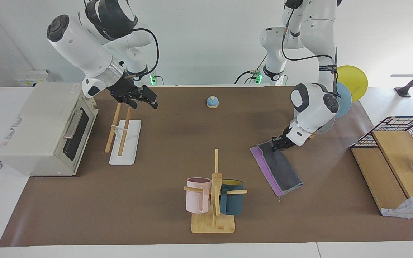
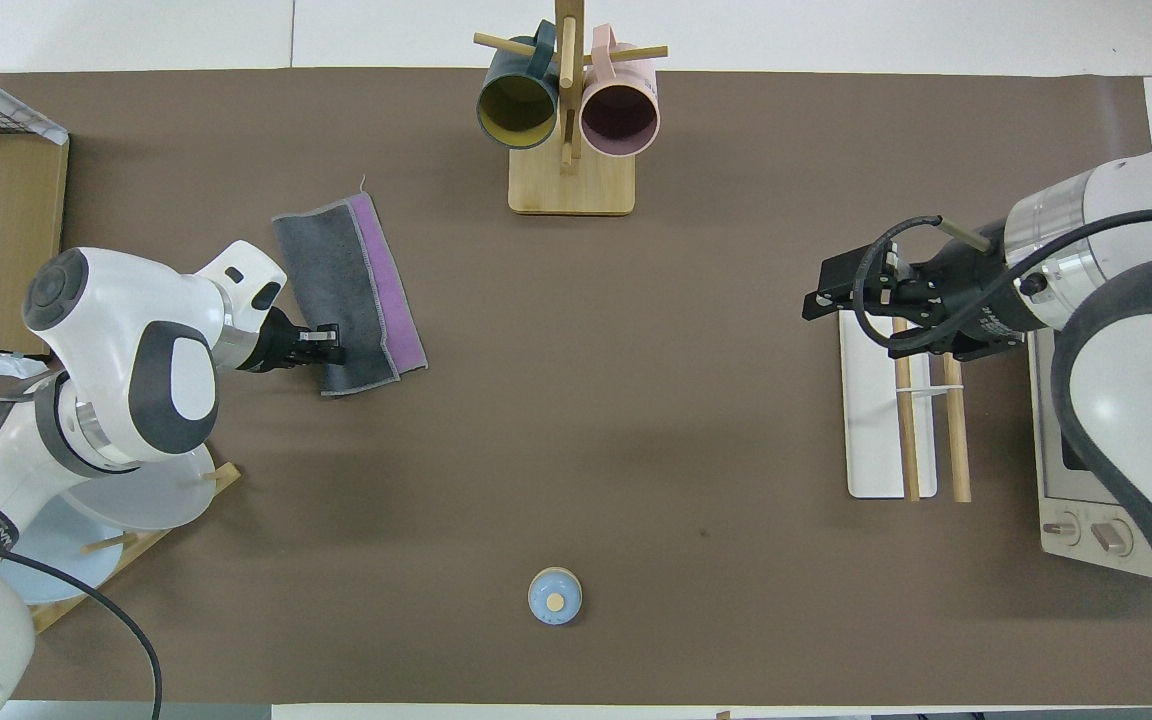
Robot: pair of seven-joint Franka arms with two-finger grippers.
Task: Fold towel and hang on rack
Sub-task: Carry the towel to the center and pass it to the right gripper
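The towel (image 1: 277, 168) lies on the table toward the left arm's end, folded into a long strip, dark grey up with a purple edge showing; it also shows in the overhead view (image 2: 351, 290). My left gripper (image 1: 276, 144) is down at the towel's end nearest the robots, shut on its edge (image 2: 328, 345). The rack (image 1: 129, 143) stands toward the right arm's end beside the oven, its two wood rods slanting up from the white base (image 2: 871, 420). My right gripper (image 1: 145, 102) hangs open and empty over the rack's rods (image 2: 818, 292).
A toaster oven (image 1: 45, 129) stands at the right arm's end. A mug tree (image 1: 213, 195) with a pink and a dark blue mug stands farther from the robots. A blue bell (image 1: 212, 102) sits near the robots. A plate stand (image 1: 351, 80) and a wire basket (image 1: 407, 129) are at the left arm's end.
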